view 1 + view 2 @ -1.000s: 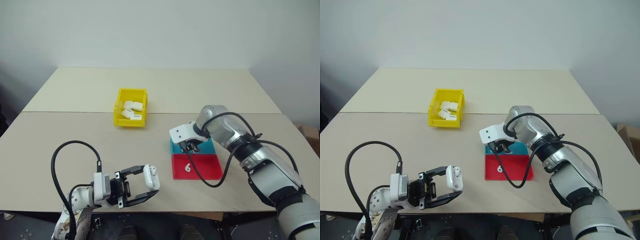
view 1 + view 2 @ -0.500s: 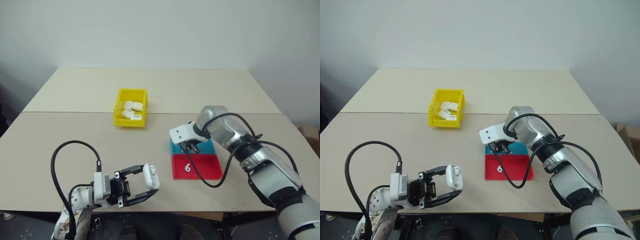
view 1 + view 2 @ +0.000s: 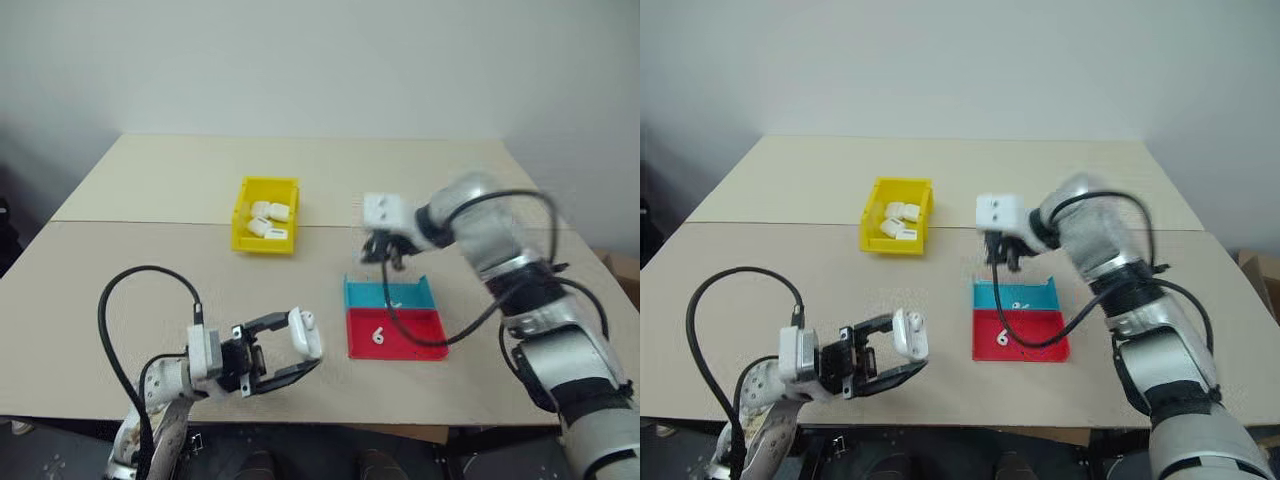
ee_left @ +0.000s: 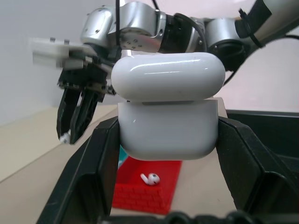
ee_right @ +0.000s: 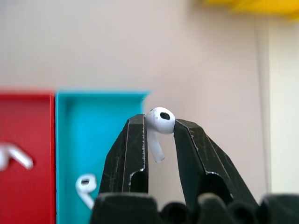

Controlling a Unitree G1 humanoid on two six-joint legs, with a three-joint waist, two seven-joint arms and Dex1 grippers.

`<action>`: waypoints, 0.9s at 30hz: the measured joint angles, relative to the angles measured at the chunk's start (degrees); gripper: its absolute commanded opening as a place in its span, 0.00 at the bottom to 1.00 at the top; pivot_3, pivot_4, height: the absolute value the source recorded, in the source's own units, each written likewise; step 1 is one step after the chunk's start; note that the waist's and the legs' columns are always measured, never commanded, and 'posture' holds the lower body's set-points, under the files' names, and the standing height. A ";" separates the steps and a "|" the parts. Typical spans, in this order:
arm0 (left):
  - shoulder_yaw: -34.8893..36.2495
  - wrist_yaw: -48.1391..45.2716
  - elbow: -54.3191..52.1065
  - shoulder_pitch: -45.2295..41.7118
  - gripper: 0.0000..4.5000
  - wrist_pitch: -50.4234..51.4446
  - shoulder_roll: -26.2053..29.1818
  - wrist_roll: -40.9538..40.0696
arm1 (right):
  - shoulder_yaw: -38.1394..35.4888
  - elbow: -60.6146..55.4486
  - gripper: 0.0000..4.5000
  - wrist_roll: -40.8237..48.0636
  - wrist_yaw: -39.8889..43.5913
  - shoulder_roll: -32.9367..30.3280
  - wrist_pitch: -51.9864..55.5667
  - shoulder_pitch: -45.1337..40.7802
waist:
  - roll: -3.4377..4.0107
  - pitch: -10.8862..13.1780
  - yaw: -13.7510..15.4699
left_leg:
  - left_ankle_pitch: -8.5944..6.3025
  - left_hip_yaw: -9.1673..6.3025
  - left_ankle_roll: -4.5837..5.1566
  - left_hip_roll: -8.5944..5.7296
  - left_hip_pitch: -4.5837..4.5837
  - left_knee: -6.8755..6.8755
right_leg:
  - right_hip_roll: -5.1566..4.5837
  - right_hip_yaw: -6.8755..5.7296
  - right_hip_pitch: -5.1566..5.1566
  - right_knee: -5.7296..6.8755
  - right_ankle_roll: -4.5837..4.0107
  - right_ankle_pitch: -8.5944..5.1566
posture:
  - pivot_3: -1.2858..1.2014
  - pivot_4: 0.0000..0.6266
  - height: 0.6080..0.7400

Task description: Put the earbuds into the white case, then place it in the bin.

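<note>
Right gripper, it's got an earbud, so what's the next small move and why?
Probably carry the earbud toward the white case: the right gripper pinches it above the blue tray, while the left gripper holds the case with its lid open.

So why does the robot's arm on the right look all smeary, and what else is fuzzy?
In the eye views the right hand and arm are streaked by motion blur, while the small yellow plastic bin stays crisp. In the right wrist view the tiny white earbud is sharp, but the shallow red tray and blue tray behind are out of focus.
</note>
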 measured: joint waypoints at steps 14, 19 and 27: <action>-1.17 5.30 5.23 -20.20 0.62 8.24 -9.08 -3.65 | -64.84 -54.25 0.19 36.14 -17.96 37.27 54.23 7.56 | 0.11 -0.10 0.49 | 0.01 -0.13 -0.01 -0.02 0.02 0.02 | 0.11 0.00 0.02 0.14 0.01 0.00 | 0.52 0.24 1.00; -1.46 4.82 8.36 -24.09 0.62 8.48 -12.02 -3.70 | -66.88 -62.55 0.19 45.23 -22.41 38.61 54.66 11.40 | 0.18 -0.10 0.52 | 0.02 -0.22 -0.02 -0.06 -0.07 0.07 | 0.09 -0.05 0.05 0.06 0.02 -0.01 | 0.52 0.24 1.00; -1.46 3.92 8.83 -24.09 0.62 9.22 -12.36 -3.82 | -58.08 -63.81 0.19 55.46 -30.15 38.54 51.33 24.77 | 0.17 -0.10 -0.67 | 0.02 -0.25 -0.02 -0.07 -0.07 0.04 | 0.08 -0.04 0.06 0.06 0.04 -0.02 | 0.52 0.24 1.00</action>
